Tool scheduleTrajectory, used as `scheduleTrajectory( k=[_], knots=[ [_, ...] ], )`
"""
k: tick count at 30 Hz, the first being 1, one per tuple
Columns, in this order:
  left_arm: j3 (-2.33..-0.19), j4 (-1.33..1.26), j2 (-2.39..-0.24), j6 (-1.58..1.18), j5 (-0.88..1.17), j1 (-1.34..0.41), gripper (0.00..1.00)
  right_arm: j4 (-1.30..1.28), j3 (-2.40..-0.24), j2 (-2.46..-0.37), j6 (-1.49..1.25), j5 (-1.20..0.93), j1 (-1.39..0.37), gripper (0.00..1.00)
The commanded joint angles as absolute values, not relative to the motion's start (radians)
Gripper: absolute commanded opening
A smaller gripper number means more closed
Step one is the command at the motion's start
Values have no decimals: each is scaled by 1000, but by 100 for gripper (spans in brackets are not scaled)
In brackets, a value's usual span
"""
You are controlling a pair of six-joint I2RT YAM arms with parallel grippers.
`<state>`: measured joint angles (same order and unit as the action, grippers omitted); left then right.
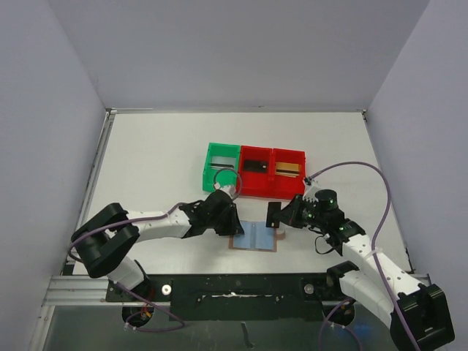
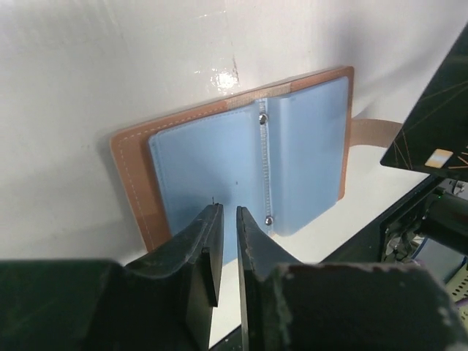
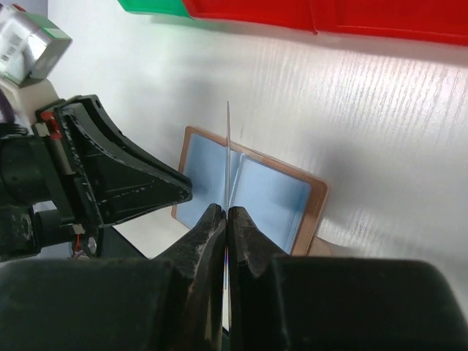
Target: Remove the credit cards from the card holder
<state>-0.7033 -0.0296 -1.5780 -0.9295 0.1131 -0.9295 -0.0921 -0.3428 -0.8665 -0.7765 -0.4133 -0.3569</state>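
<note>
The holder (image 1: 256,238) lies open, blue pockets up, on the table (image 1: 146,168) close to the middle of the near edge. Whether cards are left in its pockets cannot be told.

Risks noted:
- The card (image 1: 274,213) is pinched only along one edge. A slip or twist in the jaws could be caused by any quick swing toward the bins (image 1: 252,191).
- If the left fingertips are lifted, the holder may be dragged or folded shut when another card is drawn.

Pose: the left gripper (image 2: 228,212) is angled down at the holder's left half, its jaws nearly together with nothing seen between them. The right gripper (image 3: 227,216) is held just above the holder's right side, pressed onto the card, which stands upright and clear of the pockets.
</note>
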Motion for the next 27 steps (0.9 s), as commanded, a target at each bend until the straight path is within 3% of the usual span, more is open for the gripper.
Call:
scheduleTrajectory(
  k=[1, 8, 16, 27],
  knots=[
    [-701, -27, -1427, -908, 49, -931, 16, -102, -416, -831, -647, -419, -359, 0],
    [-602, -30, -1200, -921, -16, -879, 34, -91, -514, -821, -454, -204, -452, 0],
    [-506, 29, -1065, -938, 38, -745, 38, -21, -712, -1058, 66, 120, -647, 0],
    [-451, 88, -941, -948, 54, -703, 42, -167, -1071, -1455, 480, -8, -574, 0]
  ],
)
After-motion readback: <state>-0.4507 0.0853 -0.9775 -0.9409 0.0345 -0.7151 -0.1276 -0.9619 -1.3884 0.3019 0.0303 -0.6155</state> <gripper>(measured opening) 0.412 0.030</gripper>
